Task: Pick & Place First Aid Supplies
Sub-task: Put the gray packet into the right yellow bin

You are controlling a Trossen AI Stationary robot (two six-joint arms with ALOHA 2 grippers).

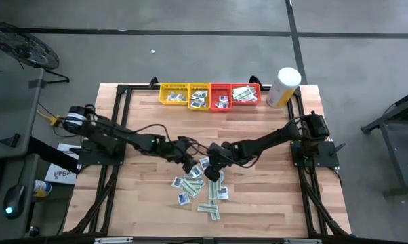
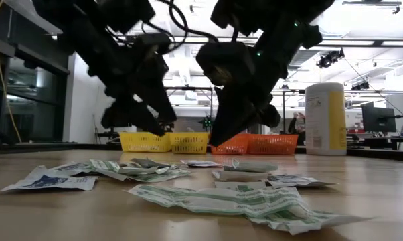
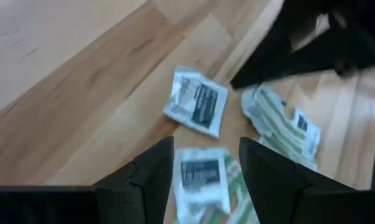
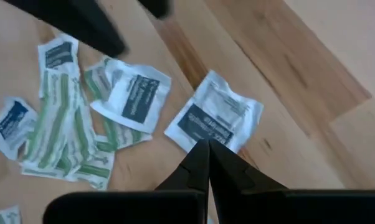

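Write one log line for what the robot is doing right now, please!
left gripper: open, over packets | right gripper: shut, at a square packet, hold unclear | trays: some packets inside

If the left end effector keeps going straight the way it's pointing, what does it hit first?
Probably the white square packet lying between the open fingers of the left end effector, on the wooden table. How far above it the fingers are is unclear.

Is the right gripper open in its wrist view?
No. The right gripper has its two dark fingers pressed together to a point, with nothing between them, above a small white square packet with a dark centre on the wooden table.
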